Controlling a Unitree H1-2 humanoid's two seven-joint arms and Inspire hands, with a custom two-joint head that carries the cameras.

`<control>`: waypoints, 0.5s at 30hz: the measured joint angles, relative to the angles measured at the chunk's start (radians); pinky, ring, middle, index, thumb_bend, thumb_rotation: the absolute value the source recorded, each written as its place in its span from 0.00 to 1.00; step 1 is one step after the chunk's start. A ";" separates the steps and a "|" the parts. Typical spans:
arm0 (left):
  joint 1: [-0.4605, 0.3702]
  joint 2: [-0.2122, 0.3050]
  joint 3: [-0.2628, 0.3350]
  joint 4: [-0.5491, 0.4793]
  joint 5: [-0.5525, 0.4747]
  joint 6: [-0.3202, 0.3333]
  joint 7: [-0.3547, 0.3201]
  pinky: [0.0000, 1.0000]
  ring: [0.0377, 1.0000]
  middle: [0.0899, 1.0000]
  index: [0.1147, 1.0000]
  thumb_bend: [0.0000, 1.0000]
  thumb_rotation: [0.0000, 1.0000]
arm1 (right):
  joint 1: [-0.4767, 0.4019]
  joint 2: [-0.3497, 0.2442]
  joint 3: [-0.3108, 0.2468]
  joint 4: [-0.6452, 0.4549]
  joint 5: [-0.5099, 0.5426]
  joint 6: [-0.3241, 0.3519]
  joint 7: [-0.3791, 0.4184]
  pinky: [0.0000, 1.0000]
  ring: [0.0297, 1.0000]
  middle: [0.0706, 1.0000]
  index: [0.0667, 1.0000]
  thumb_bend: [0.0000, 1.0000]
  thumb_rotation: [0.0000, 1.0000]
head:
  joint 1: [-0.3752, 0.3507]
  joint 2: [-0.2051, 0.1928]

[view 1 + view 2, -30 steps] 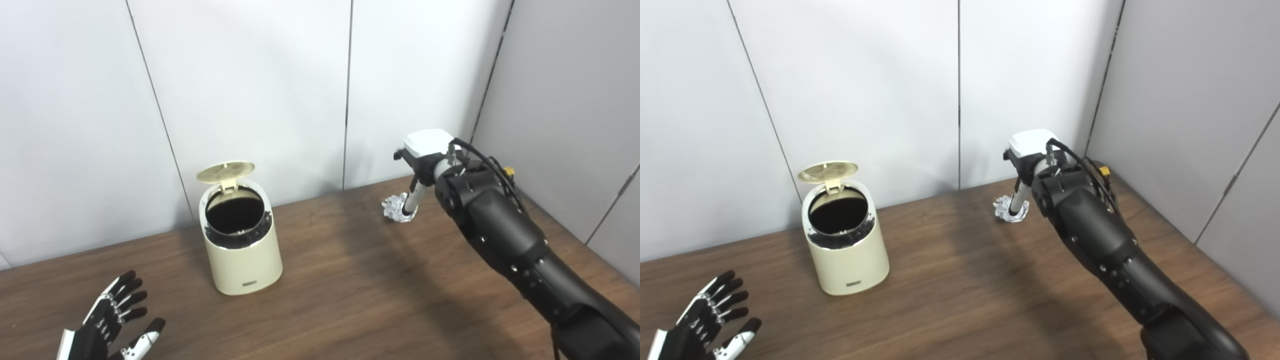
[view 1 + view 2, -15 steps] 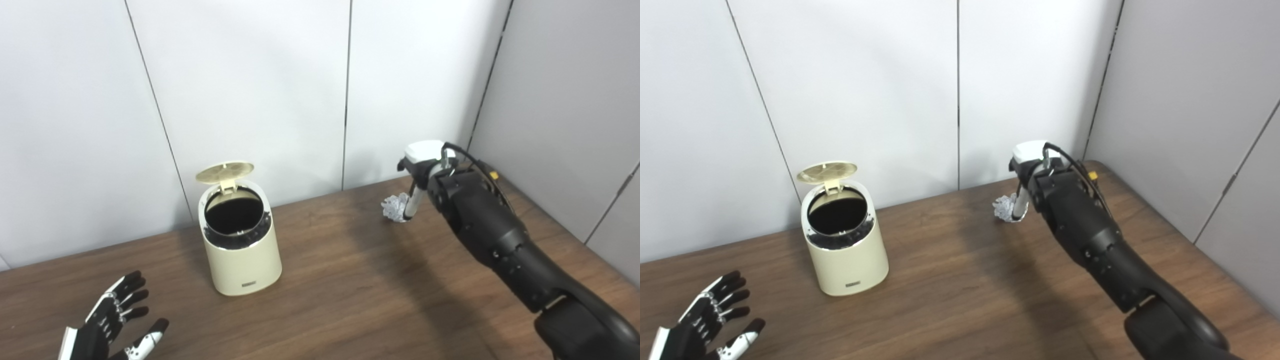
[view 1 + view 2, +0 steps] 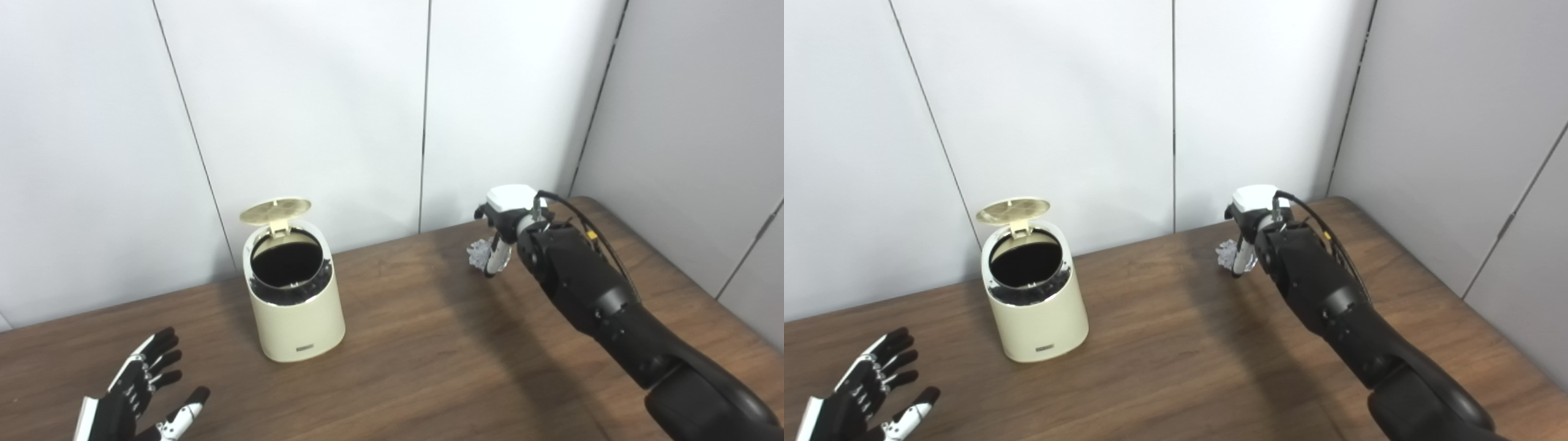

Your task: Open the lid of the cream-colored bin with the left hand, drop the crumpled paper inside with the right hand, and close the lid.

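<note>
Left eye view is showing the crumpled paper [image 3: 481, 253] lying on the desk [image 3: 429, 355] near its far edge, at about 3 o'clock from the cream-colored bin [image 3: 298, 306] and well apart from it. The right robot hand [image 3: 499, 236] is now sitting lower over the paper than a second ago, one pale finger [image 3: 493, 258] reaching down against it; whether the fingers are closing on it cannot be told. The bin is standing upright, its lid [image 3: 275, 210] tipped up at the 12 o'clock side as before, the interior showing only dark. At 7 o'clock from the bin, the left robot hand [image 3: 131, 401] is hovering with fingers spread, holding nothing, barely shifted.
</note>
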 measured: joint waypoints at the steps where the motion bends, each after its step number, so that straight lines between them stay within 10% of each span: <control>1: 0.002 0.000 0.000 -0.003 0.000 0.005 0.000 0.77 0.83 0.86 0.89 0.53 0.00 | 0.000 0.002 0.004 0.005 0.009 0.000 -0.003 0.64 0.81 0.84 0.82 0.84 0.19 | 0.000 0.000; 15: 0.009 0.003 0.001 -0.034 -0.009 0.036 -0.002 0.73 0.82 0.86 0.89 0.53 0.00 | -0.014 -0.003 0.033 0.067 0.088 -0.008 -0.029 0.60 0.76 0.80 0.74 0.85 0.16 | 0.002 0.015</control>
